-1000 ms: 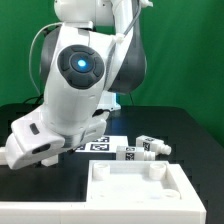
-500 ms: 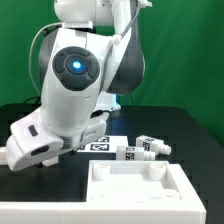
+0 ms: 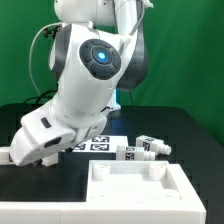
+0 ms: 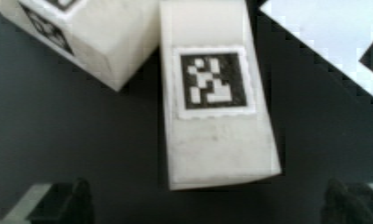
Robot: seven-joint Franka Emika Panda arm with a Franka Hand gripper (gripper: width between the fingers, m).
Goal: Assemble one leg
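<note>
In the wrist view a white leg [image 4: 211, 105] with a black-and-white tag lies on the black table. Its near end sits just ahead of my gripper [image 4: 215, 197]. The gripper is open and empty, with the dark fingers [image 4: 66, 200] wide apart on either side. A second white tagged part [image 4: 80, 40] lies beside the leg, touching or nearly touching it. In the exterior view my hand [image 3: 40, 138] hangs low over the table at that view's left and hides these parts. Two more legs [image 3: 150, 147] [image 3: 127, 152] lie at that view's right.
The large flat white panel with a raised rim [image 3: 135, 186] lies at the front. The marker board [image 3: 100, 143] lies behind it, next to my hand. A white piece [image 3: 5, 155] shows at the exterior view's left edge. A white edge [image 4: 325, 40] crosses one corner of the wrist view.
The arm has swung: the blue-lit joint has moved toward the exterior view's right and upward. The hand has stayed in nearly the same place. The legs and the panel have not moved.
</note>
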